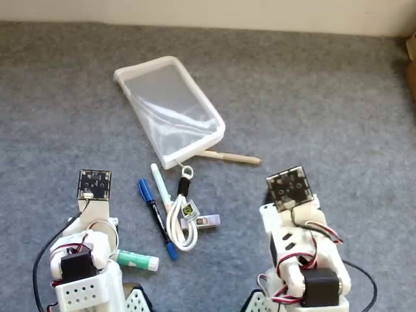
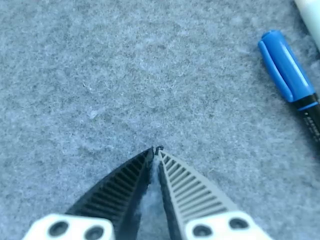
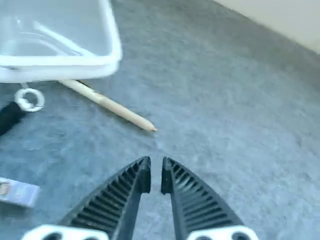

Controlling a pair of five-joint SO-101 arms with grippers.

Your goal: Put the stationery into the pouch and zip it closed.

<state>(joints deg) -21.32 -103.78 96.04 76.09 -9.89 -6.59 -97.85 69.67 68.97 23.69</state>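
Note:
A clear pouch (image 1: 170, 110) with a white rim lies flat on the grey carpet, its pull ring (image 1: 187, 171) near the stationery. A beige pencil (image 1: 231, 156) rests at its near edge. A blue marker (image 1: 156, 218), a pale pen (image 1: 161, 185), a coiled white cable (image 1: 181, 221), a small silver piece (image 1: 208, 221) and a green-capped stick (image 1: 138, 260) lie between the arms. My left gripper (image 2: 156, 151) is shut and empty, low over bare carpet beside the blue marker (image 2: 286, 72). My right gripper (image 3: 155, 176) is slightly open and empty, short of the pencil (image 3: 107, 104) and pouch (image 3: 60, 62).
The left arm's base (image 1: 81, 273) and the right arm's base (image 1: 305, 273) stand at the near edge. A brown object (image 1: 411, 65) sits at the far right edge. A pale wall strip (image 1: 208, 12) runs along the back. Carpet to the right of the pouch is bare.

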